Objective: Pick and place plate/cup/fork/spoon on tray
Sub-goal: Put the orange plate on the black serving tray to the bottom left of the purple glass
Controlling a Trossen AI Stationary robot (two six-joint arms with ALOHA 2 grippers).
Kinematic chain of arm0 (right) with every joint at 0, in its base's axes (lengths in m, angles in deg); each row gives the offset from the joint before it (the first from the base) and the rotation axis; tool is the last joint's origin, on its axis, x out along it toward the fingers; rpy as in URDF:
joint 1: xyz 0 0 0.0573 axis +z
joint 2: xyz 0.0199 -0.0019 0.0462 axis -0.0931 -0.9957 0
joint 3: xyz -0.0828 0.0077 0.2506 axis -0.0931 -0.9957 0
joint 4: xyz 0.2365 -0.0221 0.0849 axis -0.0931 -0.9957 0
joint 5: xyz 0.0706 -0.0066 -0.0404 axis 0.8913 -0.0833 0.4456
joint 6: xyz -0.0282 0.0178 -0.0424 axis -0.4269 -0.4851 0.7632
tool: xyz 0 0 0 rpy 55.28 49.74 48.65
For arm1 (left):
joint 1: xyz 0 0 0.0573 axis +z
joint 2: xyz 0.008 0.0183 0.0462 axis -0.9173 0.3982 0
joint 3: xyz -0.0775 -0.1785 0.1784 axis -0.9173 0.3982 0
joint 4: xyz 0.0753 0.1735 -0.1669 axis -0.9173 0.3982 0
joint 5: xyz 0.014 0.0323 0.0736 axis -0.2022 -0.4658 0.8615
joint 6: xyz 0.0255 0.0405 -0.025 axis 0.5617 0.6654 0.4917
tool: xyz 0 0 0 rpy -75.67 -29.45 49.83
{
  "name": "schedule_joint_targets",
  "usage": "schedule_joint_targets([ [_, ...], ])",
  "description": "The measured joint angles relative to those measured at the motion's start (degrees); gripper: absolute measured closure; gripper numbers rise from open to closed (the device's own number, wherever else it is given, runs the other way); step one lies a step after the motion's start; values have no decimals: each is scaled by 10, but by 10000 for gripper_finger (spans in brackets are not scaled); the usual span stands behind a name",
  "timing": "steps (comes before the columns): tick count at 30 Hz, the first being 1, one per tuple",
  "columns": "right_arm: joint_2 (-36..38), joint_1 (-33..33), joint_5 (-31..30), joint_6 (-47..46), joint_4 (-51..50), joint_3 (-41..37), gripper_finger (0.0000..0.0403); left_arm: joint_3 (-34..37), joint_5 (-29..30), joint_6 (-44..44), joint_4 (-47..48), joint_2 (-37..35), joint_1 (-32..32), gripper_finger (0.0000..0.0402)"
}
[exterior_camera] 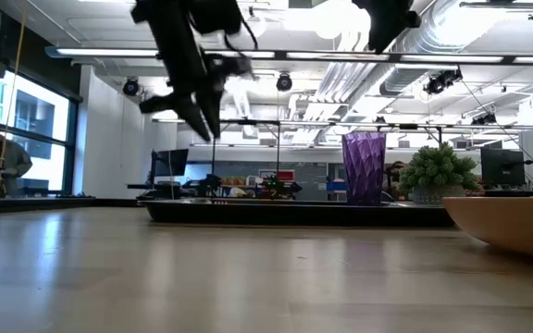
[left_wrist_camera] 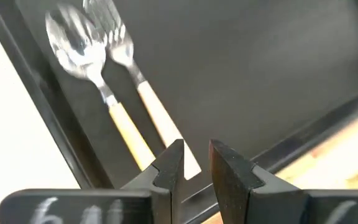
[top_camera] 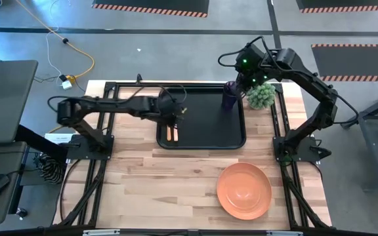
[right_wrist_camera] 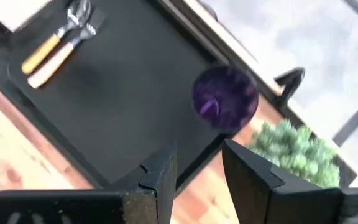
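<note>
The black tray [top_camera: 202,141] lies at the middle of the table's far half. The fork [left_wrist_camera: 160,121] and the spoon [left_wrist_camera: 120,121] lie side by side flat on the tray's floor near its left near corner [top_camera: 171,133]. The purple cup [top_camera: 230,96] stands upright in the tray's far right corner. The orange plate [top_camera: 244,190] rests on the table, near right. My left gripper [left_wrist_camera: 194,165] hovers above the cutlery's handle ends, slightly open and empty. My right gripper [right_wrist_camera: 197,171] hovers above the cup, open and empty.
A bushy green plant [top_camera: 262,96] stands just right of the tray's far right corner, close to the cup; it also shows in the low view [exterior_camera: 438,171]. The tray's raised rim [exterior_camera: 294,215] runs around the cutlery and the cup. Bare wood [top_camera: 176,190] lies between the tray and the near edge.
</note>
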Motion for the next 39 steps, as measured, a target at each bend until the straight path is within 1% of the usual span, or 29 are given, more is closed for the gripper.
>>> schedule_joint_targets([
  [3, 0, 21, -11, -35, -34, 0, 281, 0, 18, 36, -2, -45, -7, 337],
  [5, 4, 41, -22, -58, -26, -6, 281, 0, 23, 64, -3, -77, -11, 337],
  [9, 16, 90, -23, -106, -29, -26, 281, 0, 31, 118, -3, -142, -19, 337],
  [13, 26, 139, -24, -171, -29, -72, 281, 0, 33, 165, -4, -200, -22, 337],
  [17, 38, 190, -13, -244, -30, -143, 281, 0, 33, 218, -3, -248, -22, 337],
  [20, 49, 232, 3, -319, -30, -203, 281, 0, 33, 266, -3, -277, -22, 337],
  [24, 66, 292, 22, -428, -14, -282, 281, -1, 33, 311, -3, -304, -22, 337],
  [28, 81, 353, 46, -505, 39, -356, 281, -1, 33, 350, -2, -317, -22, 337],
  [32, 91, 404, 95, -557, 101, -418, 281, -1, 33, 372, 2, -319, -22, 337],
  [34, 93, 426, 109, -576, 126, -440, 281, -1, 33, 377, 5, -319, -22, 337],
  [39, 92, 472, 96, -610, 153, -473, 281, -1, 33, 377, 6, -319, -22, 337],
])
